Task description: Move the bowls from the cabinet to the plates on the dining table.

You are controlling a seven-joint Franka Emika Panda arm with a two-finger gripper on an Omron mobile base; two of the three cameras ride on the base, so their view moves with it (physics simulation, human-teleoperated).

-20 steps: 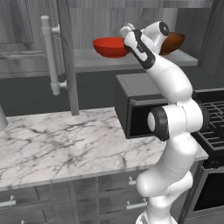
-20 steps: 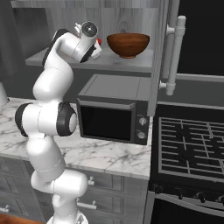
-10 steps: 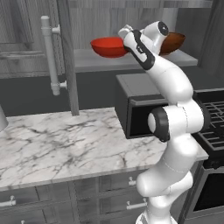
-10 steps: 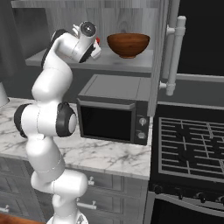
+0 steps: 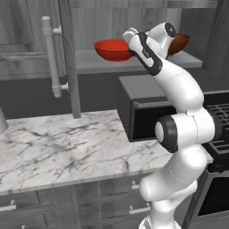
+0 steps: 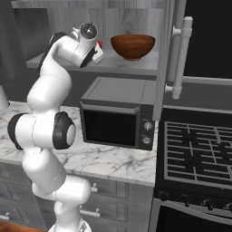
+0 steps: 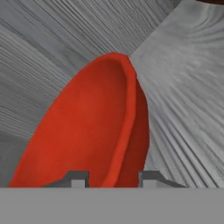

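Step one, grab phase — gripper [image 7: 111,178] pinching the red bowl's [image 5: 112,48] rim on the cabinet shelf [image 5: 94,62], next lift clear and back out.

The red bowl [image 5: 112,48] looks smooth and glossy, like glazed ceramic or plastic; the brown bowl [image 6: 132,45] is smooth too, with a duller sheen. The cabinet [image 5: 27,40] shows grey wood grain (matt, streaky), its bar handle [image 5: 50,56] a satin silver metal. The counter [image 5: 67,147] is polished white marble with dark veins. The microwave [image 6: 118,118] has a glossy black door
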